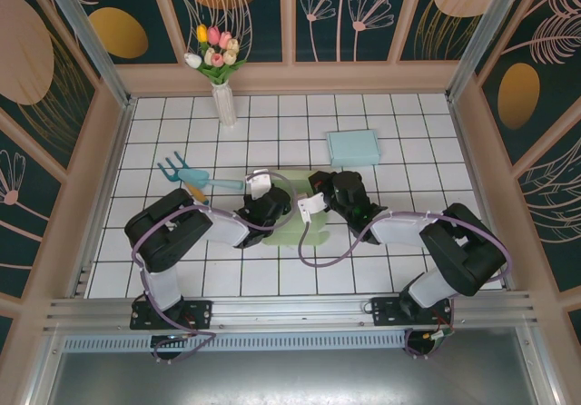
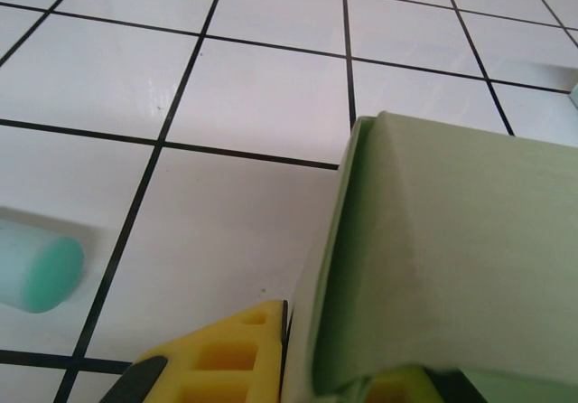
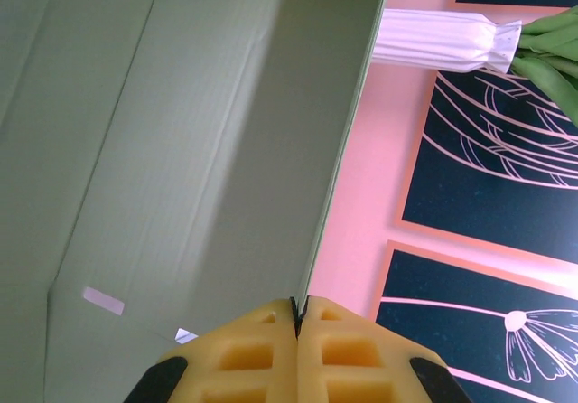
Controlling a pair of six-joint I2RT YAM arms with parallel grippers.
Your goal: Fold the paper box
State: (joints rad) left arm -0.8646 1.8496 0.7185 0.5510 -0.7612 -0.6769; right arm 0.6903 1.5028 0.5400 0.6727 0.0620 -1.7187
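The pale green paper box (image 1: pixel 307 232) lies partly unfolded at the middle of the tiled table, between both arms. My left gripper (image 1: pixel 272 207) reaches it from the left. In the left wrist view its yellow fingers (image 2: pixel 237 349) sit on either side of a raised wall of the paper box (image 2: pixel 452 240), and the left gripper (image 2: pixel 332 349) is shut on that wall. My right gripper (image 1: pixel 329 194) comes in from the right. In the right wrist view the right gripper (image 3: pixel 298 308) is shut on the thin edge of a panel of the paper box (image 3: pixel 181 150).
A teal garden fork (image 1: pixel 195 176) lies just left of the box, its handle end (image 2: pixel 36 267) close to my left gripper. A white vase of tulips (image 1: pixel 222 96) stands at the back, and a light blue lid (image 1: pixel 353 146) lies back right. Wall panels enclose the table.
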